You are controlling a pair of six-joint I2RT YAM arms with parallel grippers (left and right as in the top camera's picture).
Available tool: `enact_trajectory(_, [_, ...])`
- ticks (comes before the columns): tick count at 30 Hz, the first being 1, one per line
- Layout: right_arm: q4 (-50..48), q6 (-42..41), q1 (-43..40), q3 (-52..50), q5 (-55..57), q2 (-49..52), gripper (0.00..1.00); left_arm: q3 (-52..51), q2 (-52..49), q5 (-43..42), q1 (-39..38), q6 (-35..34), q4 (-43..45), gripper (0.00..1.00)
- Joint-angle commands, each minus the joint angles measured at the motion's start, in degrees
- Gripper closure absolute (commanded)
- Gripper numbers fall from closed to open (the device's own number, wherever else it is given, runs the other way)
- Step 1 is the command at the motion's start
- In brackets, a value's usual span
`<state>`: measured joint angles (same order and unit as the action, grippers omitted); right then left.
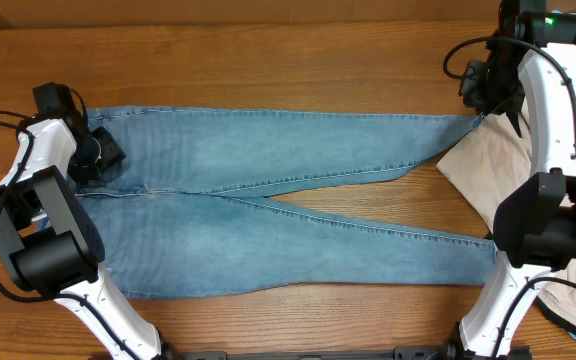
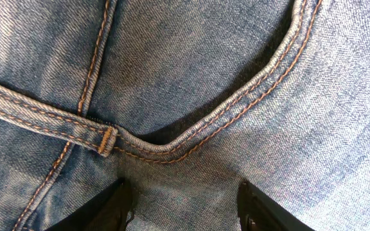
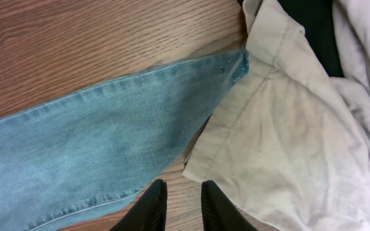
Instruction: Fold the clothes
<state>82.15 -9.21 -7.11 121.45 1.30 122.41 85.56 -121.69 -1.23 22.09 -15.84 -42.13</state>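
Across the worktop (image 1: 268, 70) the jeans (image 1: 218, 160) lie flat, waist left. Left end effector (image 2: 184, 199) sits half-spread over the waistband (image 2: 44, 115) (apparently pinching nothing); right end effector (image 3: 184, 202), narrowly parted and empty, hangs near one leg's hem (image 3: 236, 64). Likely pre-grasp: each must pinch denim.

The jeans (image 1: 218, 240) are cloth, a light blue denim. Up close the weave looks rough, with tiny slanted lines. It is faded paler in patches. The seams (image 2: 236, 106) are sewn with thick orange-brown thread.

The table (image 1: 268, 70) is brown wood with wavy grain lines. It looks smooth, with a soft shine.

On the right lies a pale beige garment (image 3: 281, 141). Its cloth is thin and soft, matt and wrinkled.

The left gripper (image 2: 185, 208) and the right gripper (image 3: 177, 205) have black fingers that look like hard plastic, a little shiny. The arms (image 1: 558, 110) have smooth white shells that look glossy, with matt black parts.
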Motion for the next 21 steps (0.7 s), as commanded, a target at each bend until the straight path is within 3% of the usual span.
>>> enact_trajectory(1, [0.1, -0.5, -0.3, 0.3, 1.2, 0.6, 0.77, -2.9, -4.3, 0.2, 0.4, 0.6, -2.0, 0.43])
enact_trajectory(8, [-1.7, -0.5, -0.5, -5.5, 1.1, 1.0, 0.76, -2.9, -4.3, 0.2, 0.4, 0.6, -1.9, 0.43])
enact_trajectory(15, [-17.1, -2.1, -0.5, -21.6, 0.6, 1.0, 0.76, -2.9, -4.3, 0.2, 0.4, 0.6, -1.8, 0.42])
enact_trajectory(21, [-26.8, -3.0, -0.6, -28.6, -1.0, 1.0, 0.77, -2.9, -4.3, 0.2, 0.4, 0.6, -1.7, 0.43])
